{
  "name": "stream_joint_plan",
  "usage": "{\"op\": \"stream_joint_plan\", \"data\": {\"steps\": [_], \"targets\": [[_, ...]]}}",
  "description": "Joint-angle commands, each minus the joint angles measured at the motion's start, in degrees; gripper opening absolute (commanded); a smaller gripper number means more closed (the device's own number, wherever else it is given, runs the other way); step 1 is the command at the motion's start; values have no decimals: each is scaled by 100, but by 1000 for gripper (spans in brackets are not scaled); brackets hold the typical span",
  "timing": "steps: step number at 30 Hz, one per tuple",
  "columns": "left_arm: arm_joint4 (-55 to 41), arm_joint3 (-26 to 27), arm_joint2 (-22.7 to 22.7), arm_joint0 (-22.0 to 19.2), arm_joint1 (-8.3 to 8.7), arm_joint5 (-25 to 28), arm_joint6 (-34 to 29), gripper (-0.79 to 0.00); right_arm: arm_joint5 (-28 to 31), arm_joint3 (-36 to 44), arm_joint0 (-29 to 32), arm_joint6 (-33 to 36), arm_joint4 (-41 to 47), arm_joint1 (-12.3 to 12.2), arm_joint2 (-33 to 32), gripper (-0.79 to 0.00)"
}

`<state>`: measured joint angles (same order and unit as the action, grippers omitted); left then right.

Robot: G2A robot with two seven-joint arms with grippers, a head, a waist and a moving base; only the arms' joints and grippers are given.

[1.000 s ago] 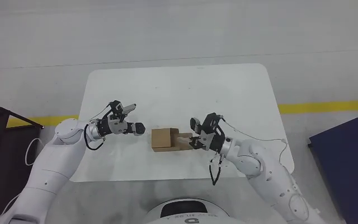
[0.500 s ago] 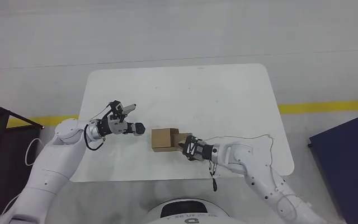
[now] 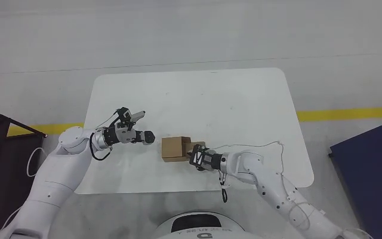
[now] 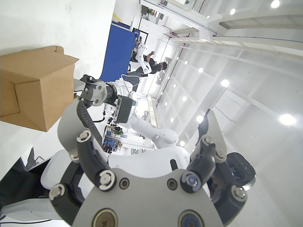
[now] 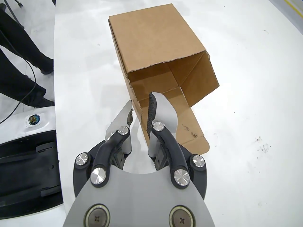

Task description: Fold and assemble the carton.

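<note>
While the carton (image 3: 174, 147) lies on its side near the front middle of the white tabletop (image 3: 239, 101), the two arms sit one at each end of it. Its open end faces the robot's right and its closed end faces the left. One long flap (image 5: 189, 128) sticks out of the open end and lies flat on the tabletop. The wall nearest the robot ends in a ragged edge.

The right pincer (image 5: 140, 106) is at that open end, by the corner closest to the robot. Its fingers are parted only narrowly and straddle the near wall. One finger (image 5: 163, 109) reaches into the carton's mouth above the flat flap. The other is outside, with its tip touching the ragged edge. A slim gap shows between the pads, so the pincer is not clamped tight. Whether the inner pad presses the cardboard cannot be told. Seen from above, this pincer overlaps the carton's front right corner.

The left pincer (image 3: 145, 125) hovers just beside the closed end, apart from the cardboard. Its fingers are spread wide and hold nothing. From the left wrist, the carton appears beyond one of those fingers (image 4: 71, 119), with the right pincer at the carton's far end.

On the grey floor to the robot's right of the tabletop, a yellow line (image 3: 340, 113) runs away from its edge.
</note>
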<state>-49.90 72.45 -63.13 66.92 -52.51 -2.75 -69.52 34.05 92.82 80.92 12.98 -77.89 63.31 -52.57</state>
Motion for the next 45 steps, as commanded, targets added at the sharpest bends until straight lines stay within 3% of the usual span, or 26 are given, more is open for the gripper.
{"op": "stream_joint_plan", "data": {"steps": [1,8,12,16,20,24,28,38,45], "targets": [[0,0,0,0,0,0,0,0,25,45,-26,80,-86,-13,-32,-785],[0,0,0,0,0,0,0,0,896,1314,186,1310,-623,-280,-746,-785],[0,0,0,0,0,0,0,0,1690,2248,418,2199,-421,-446,-1335,-785],[0,0,0,0,0,0,0,0,2320,2653,409,3298,-17,-563,-1744,-785],[0,0,0,0,0,0,0,0,2031,2629,206,3696,-288,-720,-1598,-785],[0,0,0,0,0,0,0,0,1807,2351,-29,3922,-1001,-994,-1046,-785],[0,0,0,0,0,0,0,0,1694,2277,-429,4035,-971,-1279,-670,-785],[0,0,0,0,0,0,0,0,783,2716,-1594,4946,475,-1995,252,-785],[0,0,0,0,0,0,0,0,93,3077,-2584,5637,1282,-2548,1352,-785]]}}
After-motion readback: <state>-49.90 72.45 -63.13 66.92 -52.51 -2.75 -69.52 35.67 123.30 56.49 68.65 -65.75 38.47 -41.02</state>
